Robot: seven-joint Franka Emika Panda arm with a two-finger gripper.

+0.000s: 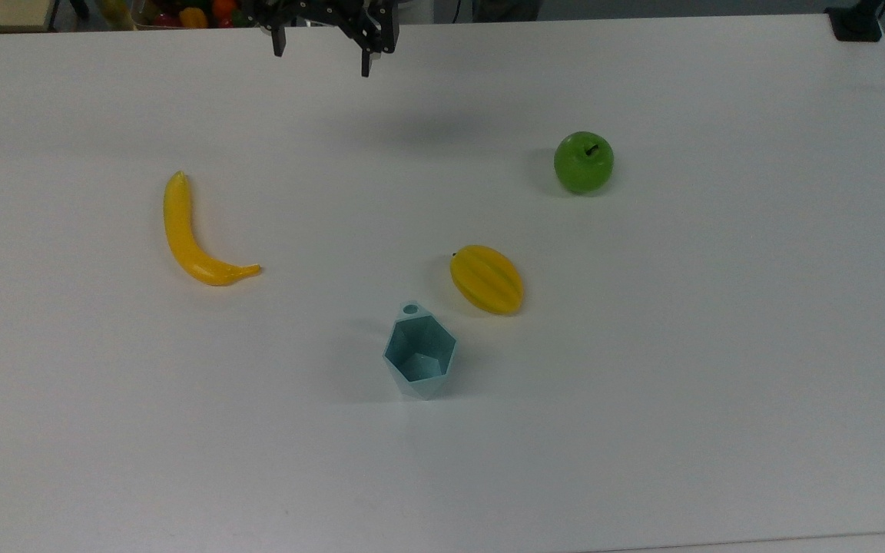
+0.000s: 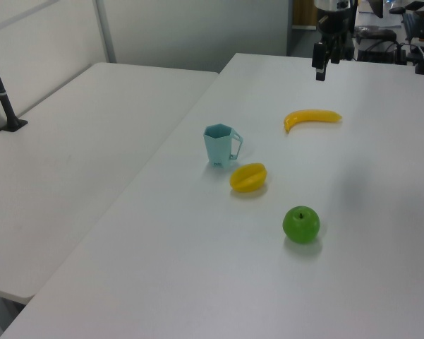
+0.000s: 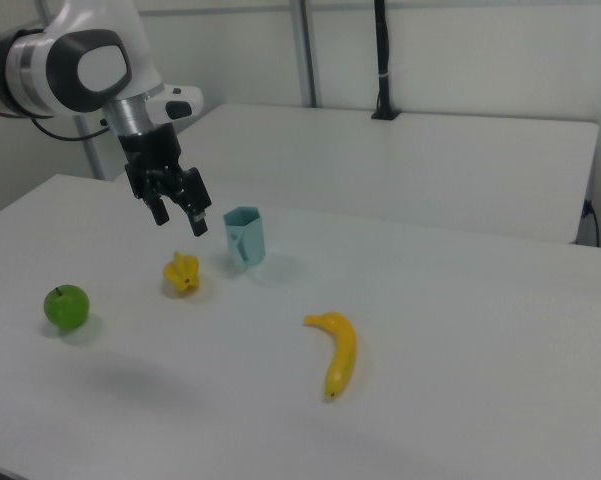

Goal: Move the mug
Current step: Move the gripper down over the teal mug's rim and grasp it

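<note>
The mug (image 1: 419,353) is a pale teal faceted cup standing upright on the white table, its small tab handle pointing toward the far edge in the top view. In the left view the mug (image 2: 221,145) is near the table's left edge, and in the right view the mug (image 3: 245,237) stands behind the yellow fruit. My gripper (image 1: 323,63) hangs open and empty above the table's far edge, well away from the mug. In the right view the gripper (image 3: 180,218) hovers to the left of the mug and above it. The left view has the gripper (image 2: 326,63) high at the back.
A yellow ribbed fruit (image 1: 487,279) lies close beside the mug. A banana (image 1: 197,238) lies to the top view's left and a green apple (image 1: 583,162) to the top view's right. A second white table (image 2: 70,141) adjoins this one.
</note>
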